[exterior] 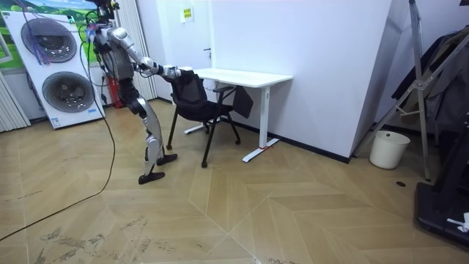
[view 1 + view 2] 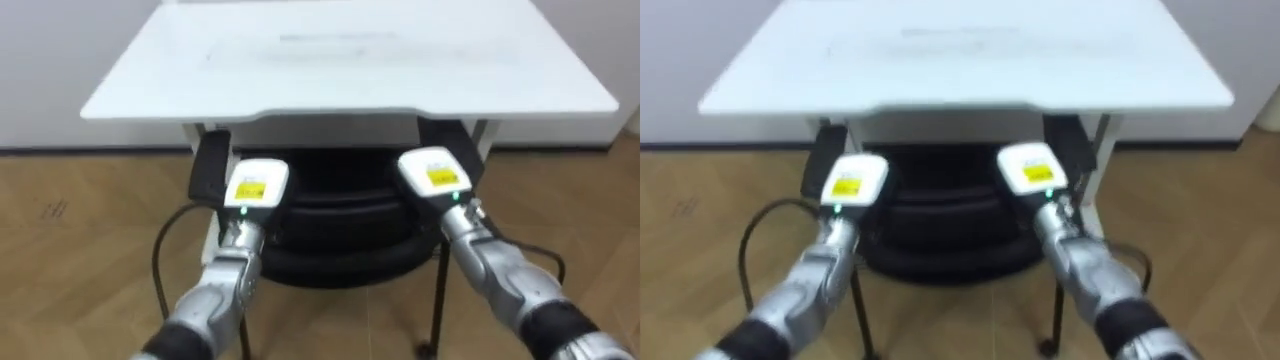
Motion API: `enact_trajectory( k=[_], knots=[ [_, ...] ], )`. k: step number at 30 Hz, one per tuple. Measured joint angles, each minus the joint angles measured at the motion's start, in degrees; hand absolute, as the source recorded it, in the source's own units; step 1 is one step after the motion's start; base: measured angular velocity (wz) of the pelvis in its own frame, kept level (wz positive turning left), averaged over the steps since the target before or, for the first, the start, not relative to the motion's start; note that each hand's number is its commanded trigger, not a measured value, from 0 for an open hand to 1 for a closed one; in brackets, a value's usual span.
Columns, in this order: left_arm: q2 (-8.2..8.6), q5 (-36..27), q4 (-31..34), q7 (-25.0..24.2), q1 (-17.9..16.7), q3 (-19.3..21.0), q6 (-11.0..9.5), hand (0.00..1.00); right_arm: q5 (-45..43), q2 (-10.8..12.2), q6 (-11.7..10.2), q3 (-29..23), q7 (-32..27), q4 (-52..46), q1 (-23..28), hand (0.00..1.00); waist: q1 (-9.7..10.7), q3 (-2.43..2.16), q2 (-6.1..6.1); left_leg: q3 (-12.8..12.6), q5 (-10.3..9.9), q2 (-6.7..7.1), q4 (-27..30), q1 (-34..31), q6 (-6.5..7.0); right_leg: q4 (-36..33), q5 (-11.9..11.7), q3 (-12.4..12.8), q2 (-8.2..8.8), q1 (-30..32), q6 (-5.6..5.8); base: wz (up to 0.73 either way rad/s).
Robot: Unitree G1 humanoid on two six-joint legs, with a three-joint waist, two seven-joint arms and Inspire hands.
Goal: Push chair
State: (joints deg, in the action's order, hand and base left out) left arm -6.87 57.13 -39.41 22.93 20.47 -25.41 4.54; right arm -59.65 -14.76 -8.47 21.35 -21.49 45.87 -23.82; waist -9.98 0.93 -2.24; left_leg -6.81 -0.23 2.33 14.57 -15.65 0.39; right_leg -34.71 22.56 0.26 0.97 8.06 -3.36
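Left hand (image 2: 256, 186) and right hand (image 2: 434, 172) at chair (image 2: 340, 225) back, chair under desk (image 2: 350, 60); can't tell either hand's grip.

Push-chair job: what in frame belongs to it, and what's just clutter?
Job: chair; left hand and right hand, both at its back; desk in front of it.
Lying about: stacked washing machines; white bin by the wall.

No print can be read. A yellow label (image 2: 248, 190) is seen on the left hand (image 2: 270, 172), another on the right hand (image 2: 420, 165), and a notice (image 1: 187, 13) on the wall (image 1: 308, 44); their lettering is perhaps too small.
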Motion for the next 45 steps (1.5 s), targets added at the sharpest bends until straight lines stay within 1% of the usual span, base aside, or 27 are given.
enact_trajectory(
  k=[2, 3, 9, 10, 11, 12, 13, 14, 16, 17, 19, 20, 21, 25, 26, 27, 28, 29, 30, 31, 32, 33, 34, 35, 37, 41, 45],
  knots=[
    [-0.32, 0.55, 0.26, -0.01, 0.06, 0.75, -0.20, 1.00, 0.07, 0.41, 0.21, -0.01, 0.88, -0.06, -0.67, 1.00, -0.08, -0.01, -0.01, -3.07, -0.03, -1.11, -0.23, 0.20, 0.06, 1.42, -0.24, 3.71, -1.58, 0.14, 0.21, -0.27],
    [-0.31, 1.24, 0.29, -0.01, 0.05, 1.50, -0.62, 1.00, -0.02, 0.67, 0.50, -0.02, 0.95, -0.27, -0.76, 1.00, -0.10, 0.00, -0.03, -3.98, -0.03, -1.47, -0.42, 0.17, 0.07, 1.92, -0.57, 4.03, -1.57, 0.17, 0.48, -0.44],
    [-3.22, 2.26, 0.34, -0.24, 2.27, 2.72, -3.31, 1.00, 0.87, 2.59, 2.59, -0.20, 0.82, -1.32, -1.45, 1.00, 1.01, 0.29, -1.76, -8.06, -1.04, -1.64, 0.35, -0.58, 1.92, 4.59, -1.47, 3.06, 1.82, 0.29, 3.22, -0.29],
    [-3.68, 2.76, 0.48, -0.52, 2.92, 2.72, -3.54, 1.00, 1.31, 2.91, 3.01, -0.21, 0.53, -1.27, -1.60, 0.66, 1.49, 0.28, -2.50, -9.08, -1.35, -1.63, 0.52, -0.73, 2.39, 4.95, -1.26, 2.39, 2.74, 0.29, 3.60, -0.11],
    [-4.31, 3.14, 0.83, -0.80, 3.57, 2.72, -3.67, 1.00, 1.65, 3.21, 3.33, -0.21, 0.34, -1.17, -2.06, 0.58, 1.86, 0.45, -2.99, -9.99, -1.85, -1.66, 1.11, -0.91, 3.10, 5.05, -0.99, 1.69, 3.62, 0.29, 4.08, -0.12],
    [-4.51, 3.33, 0.93, -0.95, 3.89, 2.72, -3.71, 1.00, 1.77, 3.36, 3.55, -0.24, 0.23, -1.13, -2.16, 0.00, 1.98, 0.46, -3.18, -10.34, -1.90, -1.64, 1.32, -0.95, 3.19, 5.10, -0.85, 1.14, 4.27, 0.29, 4.32, -0.21],
    [-4.76, 3.75, 1.19, -1.15, 4.32, 2.72, -3.70, 1.00, 2.17, 3.58, 3.84, -0.27, -0.16, -1.01, -2.29, 0.00, 2.02, 0.65, -3.82, -10.42, -2.21, -1.52, 2.17, -1.25, 3.63, 5.37, -0.56, 0.03, 5.38, 0.27, 4.85, -0.30],
    [-5.16, 4.02, 1.97, -1.49, 4.44, 2.72, -3.64, 1.00, 2.52, 3.73, 4.02, -0.34, -0.35, -1.05, -2.47, 0.00, 2.07, 0.38, -3.64, -10.58, -2.97, -1.54, 3.20, -1.84, 4.69, 5.11, -0.37, -2.24, 6.32, 0.28, 5.07, -0.28],
    [-5.79, 4.43, 2.62, -2.59, 5.47, 2.68, -3.62, 1.00, 3.96, 4.46, 4.96, -0.53, -0.24, -1.08, -2.99, 0.00, 2.75, 0.78, -5.06, -13.36, -3.89, -1.66, 3.23, -1.54, 6.08, 1.39, 1.00, -5.12, 8.12, -0.18, 6.32, 0.05],
    [-5.94, 4.58, 2.39, -3.60, 6.15, 2.67, -3.56, 0.01, 5.29, 5.12, 5.97, -0.85, 0.64, -1.18, -3.39, 0.00, 3.54, 0.95, -5.90, -14.96, -4.17, -1.57, 3.25, -0.85, 6.48, -2.81, 1.03, -7.81, 8.73, -0.12, 6.19, 0.10],
    [-5.92, 4.37, 2.35, -3.83, 6.14, 2.82, -3.20, 0.00, 6.96, 5.51, 6.93, -1.22, 2.54, -1.17, -4.22, 0.00, 3.31, 0.95, -6.26, -16.74, -4.51, -1.55, 4.77, -0.72, 6.94, -6.13, -0.36, -11.94, 9.50, -0.23, 5.28, -0.52],
    [-5.68, 4.22, 2.30, -3.76, 6.05, 3.46, -3.19, 0.00, 8.14, 5.50, 7.33, -1.38, 3.10, -1.20, -5.08, 0.00, 2.22, 1.49, -5.27, -16.21, -4.90, -1.56, 6.21, -0.89, 6.89, -5.86, -0.15, -12.88, 10.34, -0.29, 4.74, -0.94],
    [-5.42, 4.21, 2.06, -3.76, 6.00, 4.15, -3.18, 0.00, 8.90, 5.54, 7.82, -1.32, 3.43, -1.03, -5.55, 0.00, 1.76, 1.70, -4.89, -14.68, -5.19, -1.05, 6.68, -1.08, 5.03, -5.45, -0.57, -13.21, 10.38, -0.10, 4.40, -0.74],
    [-5.18, 1.41, 2.71, -3.50, 5.68, 5.57, -3.14, 0.00, 14.59, 5.77, 8.30, -1.25, 3.36, 0.57, -7.12, 0.00, 1.34, 1.54, -4.64, -8.91, -1.81, 1.31, 2.17, -0.90, 0.98, 5.14, -1.61, -13.36, 8.15, -2.74, 3.40, -0.34],
    [-4.70, -0.83, 2.79, -3.48, 5.84, 6.60, -3.61, 0.00, 15.43, 5.78, 8.03, -1.36, 3.51, 0.81, -7.80, 0.00, 1.54, 1.53, -3.75, -6.72, -0.61, 1.49, 1.95, -1.17, 1.04, 7.95, -2.98, -14.15, 7.51, -3.36, 3.33, -0.36],
    [-4.51, -2.45, 2.62, -3.34, 5.87, 7.01, -3.67, 0.00, 15.21, 5.92, 8.06, -1.70, 4.24, 0.85, -8.22, 0.00, 1.11, 1.88, -3.59, -5.37, -3.42, -0.13, 9.86, -3.00, 4.26, 8.01, -3.37, -17.40, 8.66, -3.71, 3.16, -0.49],
    [-4.57, -3.11, 2.91, -3.14, 5.56, 7.22, -3.73, 0.00, 14.90, 6.06, 7.99, -1.91, 4.58, 0.85, -8.22, 0.00, 0.21, 1.89, -3.02, -3.65, -7.29, -1.65, 15.78, -3.65, 4.80, 7.33, -3.32, -18.76, 9.08, -4.09, 3.30, -0.99],
    [-5.08, -4.15, 4.10, -2.36, 4.55, 7.56, -3.61, 0.00, 14.81, 6.14, 7.70, -1.91, 5.64, 0.72, -8.62, 0.00, -1.34, 1.53, -0.85, 0.60, -13.19, -3.69, 22.40, -4.68, 2.56, 4.78, -2.56, -19.98, 9.22, -4.31, 4.69, -0.98],
    [-5.17, -4.30, 4.22, -1.96, 4.32, 7.36, -3.64, 0.00, 14.79, 6.08, 7.75, -1.99, 6.09, 0.72, -8.81, 0.00, -1.47, 1.66, 0.21, 2.37, -15.02, -3.24, 23.09, -4.70, 3.96, 3.67, -2.15, -20.22, 8.75, -4.15, 5.56, -0.52],
    [-5.26, -4.94, 3.64, -1.79, 4.81, 7.25, -3.59, 0.00, 14.37, 6.19, 8.35, -1.94, 7.06, 0.62, -8.68, 0.00, -0.23, 1.11, -1.54, 3.84, -13.70, -1.47, 20.94, -4.60, 3.19, 4.12, -1.85, -20.18, 8.97, -3.71, 5.96, 0.47],
    [-5.16, -5.12, 2.54, -1.83, 5.74, 7.12, -3.52, 0.00, 14.06, 6.13, 9.02, -2.15, 8.67, 0.59, -8.90, 0.00, 1.59, 0.42, -3.30, 5.79, -12.40, 0.77, 16.56, -4.06, 2.03, 6.59, -2.13, -18.91, 8.61, -2.96, 5.43, 0.76],
    [-5.03, -5.23, 2.20, -1.89, 5.97, 7.14, -3.51, 0.00, 14.03, 6.11, 9.32, -2.35, 9.12, 0.60, -9.13, 0.00, 2.02, 0.51, -3.56, 6.50, -11.18, 1.36, 14.06, -3.31, 2.26, 8.08, -2.55, -18.39, 8.17, -2.99, 4.96, 0.67],
    [-4.27, -6.03, 2.02, -1.95, 6.00, 7.42, -3.42, 0.00, 14.08, 5.83, 9.56, -2.44, 9.27, 0.59, -9.35, 0.00, 2.57, 0.67, -3.67, 7.57, -8.32, 2.09, 9.29, -1.62, 2.70, 11.24, -3.83, -17.14, 6.85, -3.14, 4.45, 0.31],
    [-3.21, -7.06, 2.17, -1.90, 5.98, 8.17, -3.20, 0.00, 14.03, 5.51, 9.80, -2.44, 9.56, 0.61, -9.29, 0.00, 2.46, 0.73, -3.73, 7.96, -5.56, 2.47, 6.08, -0.44, 3.27, 13.34, -5.68, -15.90, 5.99, -3.52, 4.66, 0.20],
    [-2.98, -7.27, 2.21, -1.81, 5.82, 8.51, -3.27, 0.00, 13.47, 5.37, 9.87, -2.44, 9.84, 0.55, -9.22, 0.00, 2.29, 0.85, -3.80, 9.21, -3.52, 3.03, 4.64, 0.46, 4.60, 14.75, -8.57, -15.49, 5.54, -4.25, 5.53, 0.15],
    [-3.53, -8.38, 3.53, -1.84, 4.53, 8.34, -3.35, 0.00, 14.69, 5.11, 9.89, -2.52, 10.63, 0.23, -9.21, 0.00, 2.63, 0.85, -3.79, 11.15, -2.42, 3.44, 2.66, 2.00, 4.06, 16.91, -8.97, -16.22, 4.71, -6.31, 5.71, 0.22],
    [-4.65, -9.42, 5.62, -1.90, 2.52, 8.34, -3.69, 0.00, 16.07, 4.59, 9.89, -2.51, 12.67, -1.23, -9.06, 0.00, 2.55, 0.82, -3.74, 11.45, -1.87, 3.46, 0.88, 3.85, 4.32, 19.29, -9.33, -16.87, 4.04, -8.55, 4.98, 0.11]
  ],
)
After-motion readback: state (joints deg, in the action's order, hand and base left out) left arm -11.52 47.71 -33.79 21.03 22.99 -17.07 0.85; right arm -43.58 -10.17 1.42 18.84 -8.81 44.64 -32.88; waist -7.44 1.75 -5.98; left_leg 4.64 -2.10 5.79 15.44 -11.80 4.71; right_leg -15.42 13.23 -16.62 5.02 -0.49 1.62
